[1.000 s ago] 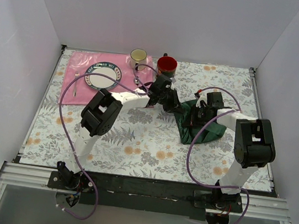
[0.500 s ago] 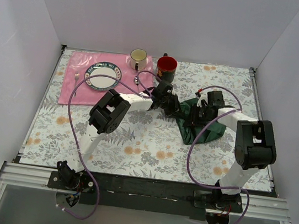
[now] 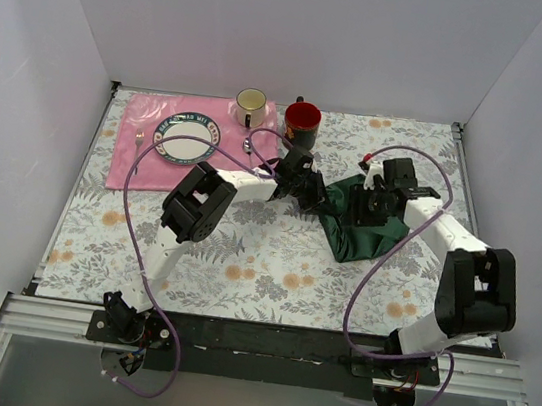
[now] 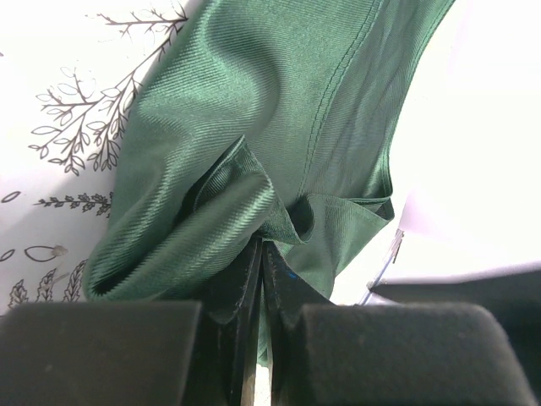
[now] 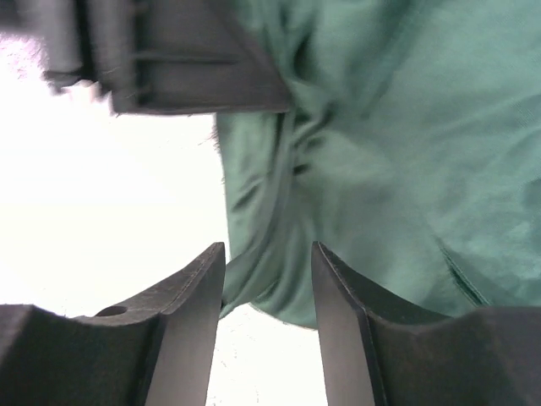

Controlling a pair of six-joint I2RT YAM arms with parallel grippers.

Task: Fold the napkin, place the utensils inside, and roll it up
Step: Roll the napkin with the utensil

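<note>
1. The napkin point(image 3: 365, 235) lies bunched in a heap on the floral table point(image 3: 243, 260), right of centre. It is near the red mug point(image 3: 303, 119) and well apart from the pink placemat point(image 3: 131, 158) and the plate point(image 3: 187, 139) at the far left
2. The left gripper point(image 3: 311, 191) sits at the heap's left edge. Its wrist view shows the fingers point(image 4: 228, 283) pressed together, with a raised fold of green cloth nipped at their tips
3. The right gripper point(image 3: 367, 204) hangs over the far middle of the heap, jaws moderately apart and holding nothing. A hemmed edge of the cloth runs beneath the gap point(image 5: 266, 262); I cannot tell whether the fingers touch it
4. From the left pinch, the bulk of the cloth spreads rightward and toward the near side, so its longer run points at the right arm. That arm is the nearer one to the free cloth
5. The folding looks barely begun, since no flat shape shows. The next move probably calls for the right jaws to take an edge opposite the pinch, so the two arms can draw the cloth flat between them. The sheen suggests it may slip, and the creases could feed several layers into one grasp
</note>
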